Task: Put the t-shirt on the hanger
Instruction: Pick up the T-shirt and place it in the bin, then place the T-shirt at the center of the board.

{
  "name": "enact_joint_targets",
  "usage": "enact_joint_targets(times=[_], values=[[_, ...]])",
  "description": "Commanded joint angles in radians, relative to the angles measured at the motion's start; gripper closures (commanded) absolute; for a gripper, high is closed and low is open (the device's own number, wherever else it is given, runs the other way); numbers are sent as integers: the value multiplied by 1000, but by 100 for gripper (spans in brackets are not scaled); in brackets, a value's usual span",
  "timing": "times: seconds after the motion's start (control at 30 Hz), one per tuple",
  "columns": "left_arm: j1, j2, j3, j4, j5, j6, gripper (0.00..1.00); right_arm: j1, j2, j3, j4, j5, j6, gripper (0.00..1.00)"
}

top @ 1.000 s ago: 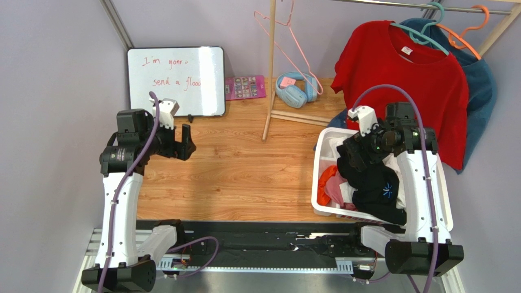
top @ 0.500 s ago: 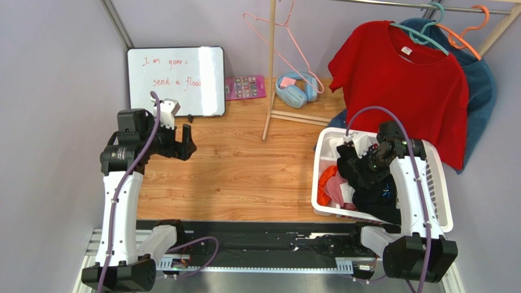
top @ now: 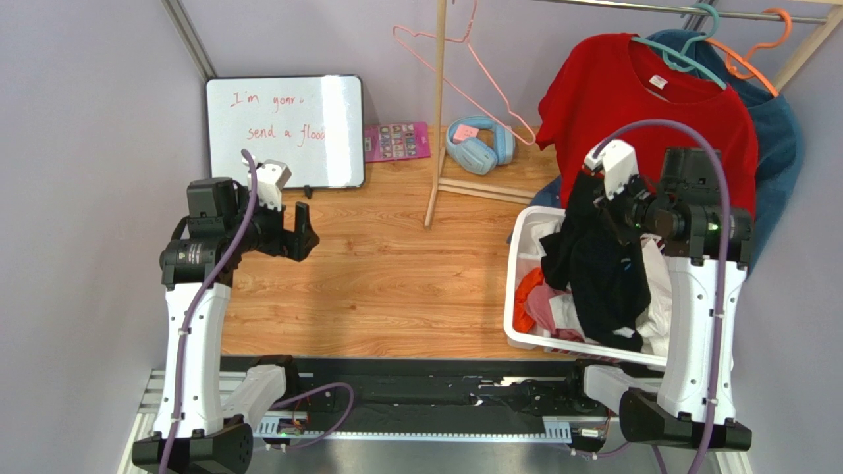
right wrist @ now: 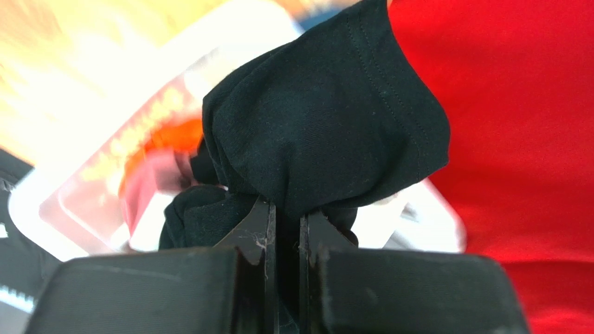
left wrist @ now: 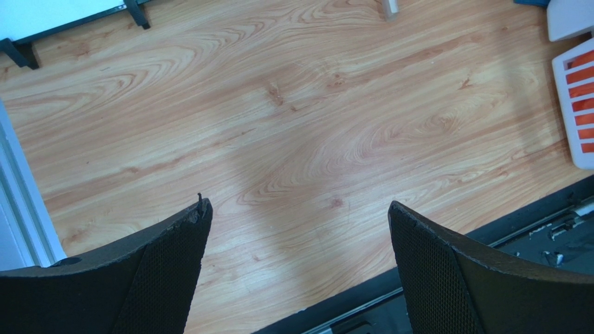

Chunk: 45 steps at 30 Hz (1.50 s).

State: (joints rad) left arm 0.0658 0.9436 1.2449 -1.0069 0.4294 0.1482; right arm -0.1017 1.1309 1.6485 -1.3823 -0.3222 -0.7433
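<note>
The black t-shirt (top: 599, 267) hangs bunched from my right gripper (top: 597, 200), its lower part still trailing into the white basket (top: 514, 286). In the right wrist view the gripper (right wrist: 286, 209) is shut on a fold of the t-shirt (right wrist: 321, 118), and the cloth bulges above the fingertips. The thin pink hanger (top: 495, 87) hangs at the back by the wooden rack post (top: 435, 109), apart from both arms. My left gripper (top: 302, 232) hovers over the wooden table at the left, and its view shows it (left wrist: 296, 209) open with nothing between the fingers.
A red t-shirt (top: 673, 109) on a teal hanger and a teal-blue shirt (top: 782, 138) hang right behind the right arm. The basket holds orange and white clothes. A whiteboard (top: 287, 128), a pink card and blue headphones (top: 480, 143) sit along the back.
My right gripper went down into the basket, shut on the black t-shirt and rose with it toward the back. The left arm has stayed still.
</note>
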Motion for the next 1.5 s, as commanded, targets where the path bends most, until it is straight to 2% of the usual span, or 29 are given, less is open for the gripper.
enact_joint_targets(times=[0.0,0.2,0.3,0.4,0.43,0.5,0.53,0.67,0.73,0.77,0.9,0.97,1.07,1.2,1.33,1.4,1.47], values=[[2,-12,60,44,57,-2,1,0,52,256,-110,-190,80,100],[2,-60,90,105,247,1,1,26,99,474,15,-366,298,100],[2,-71,113,123,368,39,1,39,89,496,147,-454,454,100],[0,-74,113,149,517,50,1,45,57,470,336,-561,638,100],[2,-75,107,160,547,48,1,48,52,453,450,-595,698,100],[-4,-75,82,204,640,31,1,65,44,441,563,-615,810,100],[-12,-81,68,224,682,24,1,74,44,430,666,-624,917,100],[-125,-115,5,309,654,39,2,193,70,425,856,-592,1102,100],[-193,-144,-41,402,628,1,2,255,96,432,868,-530,1113,100],[-211,-153,-56,442,628,-22,2,325,105,422,871,-503,1111,100],[-270,-189,-171,730,623,-248,2,511,112,331,930,-350,1087,100],[-313,-207,-212,787,603,-330,1,635,118,301,965,-240,1023,100],[-366,-227,-255,861,583,-421,1,752,157,275,1006,-127,989,100],[-409,-243,-317,901,594,-453,1,853,204,257,1071,-6,938,100],[-417,-249,-351,909,615,-470,3,889,237,220,1121,28,934,100],[-417,-247,-364,913,628,-492,8,892,253,214,1128,41,937,100],[-417,-246,-384,901,629,-498,16,890,259,209,1131,41,940,100]])
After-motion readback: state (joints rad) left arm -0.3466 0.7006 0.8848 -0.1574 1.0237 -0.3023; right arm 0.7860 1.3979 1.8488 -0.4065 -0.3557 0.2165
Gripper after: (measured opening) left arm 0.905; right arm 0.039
